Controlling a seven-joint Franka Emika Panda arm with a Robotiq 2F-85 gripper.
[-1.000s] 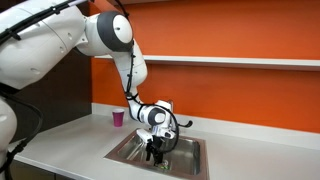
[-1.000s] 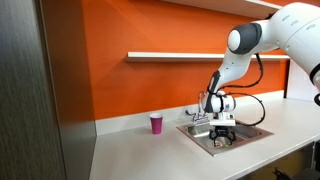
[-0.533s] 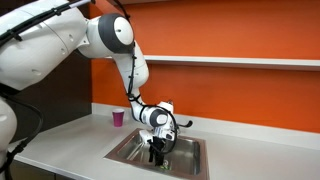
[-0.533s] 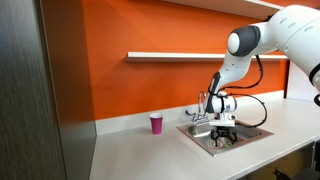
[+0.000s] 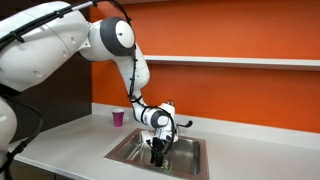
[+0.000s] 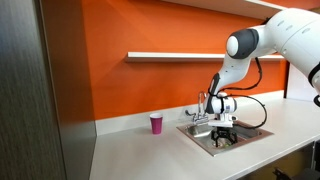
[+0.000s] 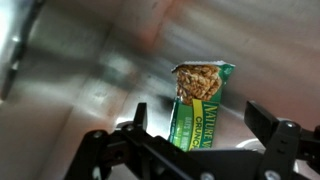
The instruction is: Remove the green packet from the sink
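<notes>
green packet (image 7: 205,92) lower end behind gripper (image 7: 197,116), sink (image 7: 80,50) blurred

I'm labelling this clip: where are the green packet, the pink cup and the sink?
green packet (image 7: 203,105): wrist view, middle of its printed face.
pink cup (image 6: 156,124): in an exterior view, middle of its side.
sink (image 5: 128,150): in an exterior view, basin wall nearest the cup.

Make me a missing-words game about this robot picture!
The gripper reaches down into the ____. The packet seen between its jaws is ____. The little cup on the counter is ____. The wall is ____.
Missing words: sink, green, pink, orange.
</notes>
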